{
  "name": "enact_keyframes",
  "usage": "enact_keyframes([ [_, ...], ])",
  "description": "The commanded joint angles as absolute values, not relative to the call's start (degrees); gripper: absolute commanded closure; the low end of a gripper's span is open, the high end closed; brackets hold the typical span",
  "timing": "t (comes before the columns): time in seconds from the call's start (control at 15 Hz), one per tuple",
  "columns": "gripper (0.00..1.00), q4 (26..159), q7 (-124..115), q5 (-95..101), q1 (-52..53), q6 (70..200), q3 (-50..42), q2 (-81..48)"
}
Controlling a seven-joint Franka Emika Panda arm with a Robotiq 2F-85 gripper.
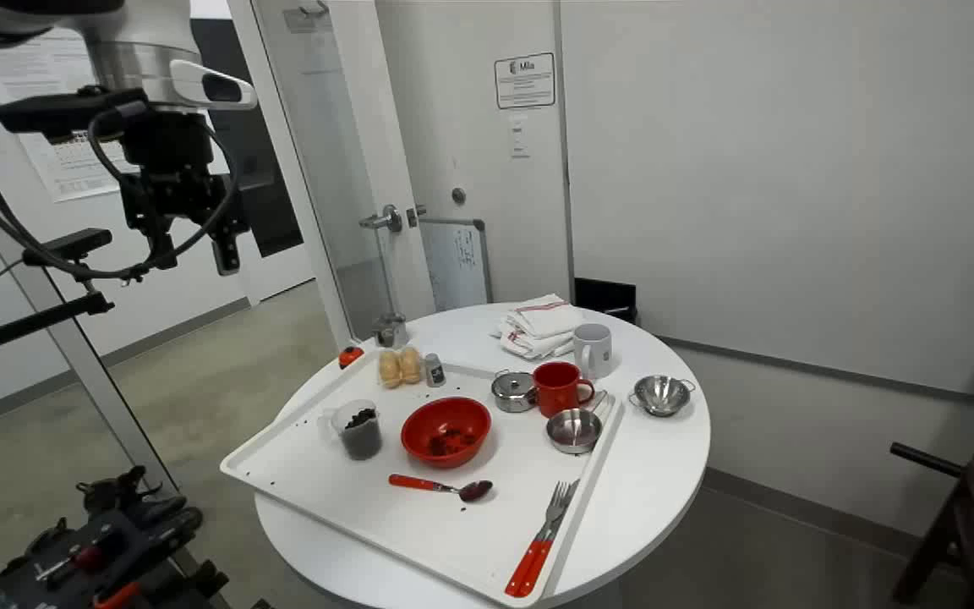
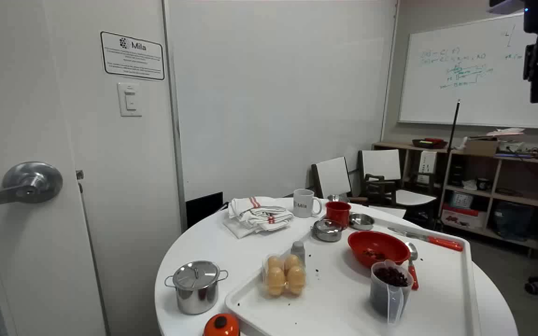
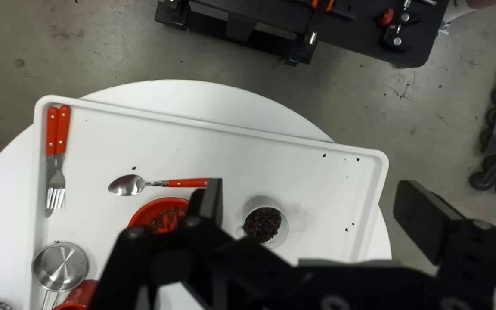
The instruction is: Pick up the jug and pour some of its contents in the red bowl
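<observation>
Two fingers (image 3: 422, 220) I have, and they stand wide apart, higher than the bench (image 1: 663, 465). In my wrist view, the jug (image 3: 260, 203) appears between them; it stands upright below, on the white tray (image 1: 318, 478), with dark beans (image 3: 263, 224) inside. Near the jug, but apart, is the red bowl (image 1: 445, 412), which holds also some dark pieces (image 1: 451, 443). Beside this bowl lies the spoon (image 1: 439, 485).

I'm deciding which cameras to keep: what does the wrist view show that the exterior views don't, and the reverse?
Wrist view only: a near-overhead look into the jug.
Exterior views only: the eggs, the folded cloths, the pale mug and the Mila sign.
In all: the tray, the spoon, the jug with its dark contents, the open gripper, and the red bowl, which the gripper partly hides in the wrist view.
</observation>
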State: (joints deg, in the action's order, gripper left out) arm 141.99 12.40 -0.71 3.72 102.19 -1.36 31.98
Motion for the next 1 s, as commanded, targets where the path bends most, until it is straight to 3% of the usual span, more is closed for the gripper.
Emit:
enact_keyframes([
  [0.0,0.00,141.89,12.38,-0.72,3.73,102.10,-1.35,31.95],
  [0.53,0.00,141.86,3.20,-3.54,2.63,103.12,0.38,31.01],
  [0.93,0.00,142.38,-14.79,-11.66,2.77,115.52,5.03,24.40],
])
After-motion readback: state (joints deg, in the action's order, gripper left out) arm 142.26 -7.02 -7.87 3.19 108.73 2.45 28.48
